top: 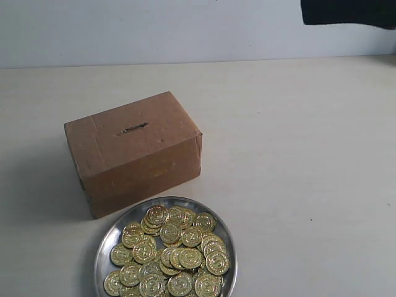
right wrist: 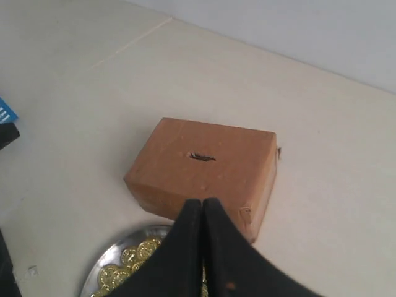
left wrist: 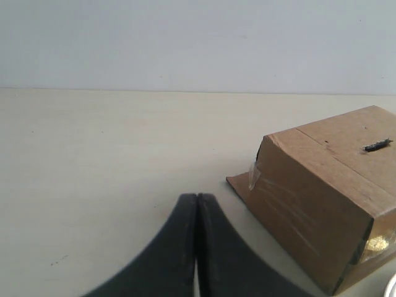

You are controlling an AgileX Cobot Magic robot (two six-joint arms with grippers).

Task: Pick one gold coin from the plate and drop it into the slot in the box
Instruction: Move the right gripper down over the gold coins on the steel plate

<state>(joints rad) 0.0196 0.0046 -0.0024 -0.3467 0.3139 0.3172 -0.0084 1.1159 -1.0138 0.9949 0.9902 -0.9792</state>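
Observation:
A brown cardboard box (top: 133,151) stands left of centre on the pale table, its dark slot (top: 133,129) in the top face. Just in front of it sits the round silver plate (top: 109,238) heaped with several gold coins (top: 170,250). My right gripper (right wrist: 203,202) is shut with nothing in it, raised high over the table to the right of the plate with the box (right wrist: 204,170) and slot (right wrist: 202,156) beyond its tips; coins (right wrist: 133,257) show beside its fingers. My left gripper (left wrist: 197,197) is shut and empty, well above the table, with the box (left wrist: 328,192) and slot (left wrist: 377,145) off to one side.
A dark part of the right arm (top: 349,12) fills the top right corner of the exterior view. Bare pale table (top: 297,161) stretches right of the box and plate. A blue-and-black object (right wrist: 6,124) lies at the edge of the right wrist view.

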